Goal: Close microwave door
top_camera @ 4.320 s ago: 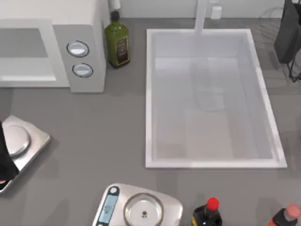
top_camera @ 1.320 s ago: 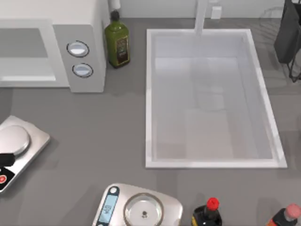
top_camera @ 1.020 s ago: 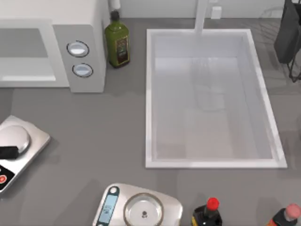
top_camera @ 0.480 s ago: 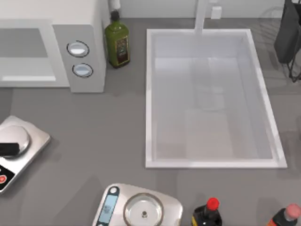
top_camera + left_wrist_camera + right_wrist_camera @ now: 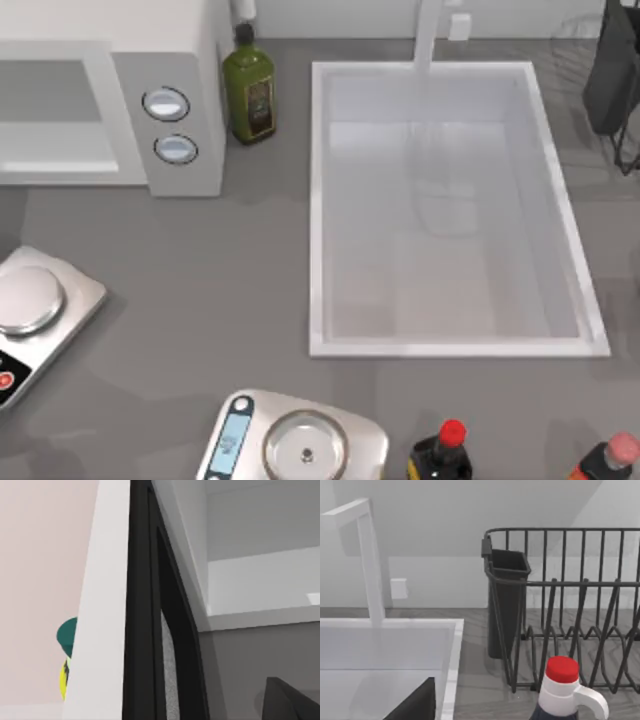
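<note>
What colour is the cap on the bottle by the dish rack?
Red, over a white collar. The cap shows best in the right wrist view, in front of the black dish rack.

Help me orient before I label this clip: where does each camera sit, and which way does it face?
Top view: above the table, looking down on microwave, sink, two scales.
Left wrist view: on the left arm, close against the open microwave door, facing the cavity; a dark gripper part at one corner.
Right wrist view: on the right arm, facing faucet and dish rack.
Shared: top and right wrist views show sink and red-capped bottle.
</note>
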You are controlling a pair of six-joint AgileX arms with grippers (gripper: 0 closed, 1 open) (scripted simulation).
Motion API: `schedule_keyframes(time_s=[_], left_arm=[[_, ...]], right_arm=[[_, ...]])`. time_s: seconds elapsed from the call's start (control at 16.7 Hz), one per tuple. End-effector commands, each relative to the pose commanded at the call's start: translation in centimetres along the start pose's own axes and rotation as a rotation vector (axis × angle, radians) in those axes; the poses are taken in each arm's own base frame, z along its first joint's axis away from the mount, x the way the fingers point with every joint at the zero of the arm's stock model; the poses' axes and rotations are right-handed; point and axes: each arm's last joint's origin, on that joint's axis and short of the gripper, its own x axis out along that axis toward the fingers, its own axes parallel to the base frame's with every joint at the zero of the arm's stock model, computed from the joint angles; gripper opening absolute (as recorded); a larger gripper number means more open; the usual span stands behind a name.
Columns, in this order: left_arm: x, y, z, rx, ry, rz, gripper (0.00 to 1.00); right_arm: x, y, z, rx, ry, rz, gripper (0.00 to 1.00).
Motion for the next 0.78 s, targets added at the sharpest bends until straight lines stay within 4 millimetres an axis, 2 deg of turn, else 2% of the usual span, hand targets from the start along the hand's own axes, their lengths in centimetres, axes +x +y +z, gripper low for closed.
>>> schedule_keyframes(time_s=[0.24, 0.42, 0.6, 0.78], left_arm=[[1.1, 9.6, 0.5, -0.023, 0.24, -0.026, 0.0], [0.9, 15.2, -0.1, -0.091, 0.33, -0.101, 0.0], [1.0, 18.1, -0.4, -0.141, 0.351, -0.179, 0.0], [1.3, 19.3, -0.7, -0.167, 0.356, -0.223, 0.0]], right_arm=[[0.0, 0.0, 0.0, 0.0, 0.0, 0.0, 1.0], [0.0, 0.0, 0.0, 0.0, 0.0, 0.0, 1.0], [0.0, 0.0, 0.0, 0.0, 0.0, 0.0, 1.0], [0.0, 0.0, 0.0, 0.0, 0.0, 0.0, 1.0]])
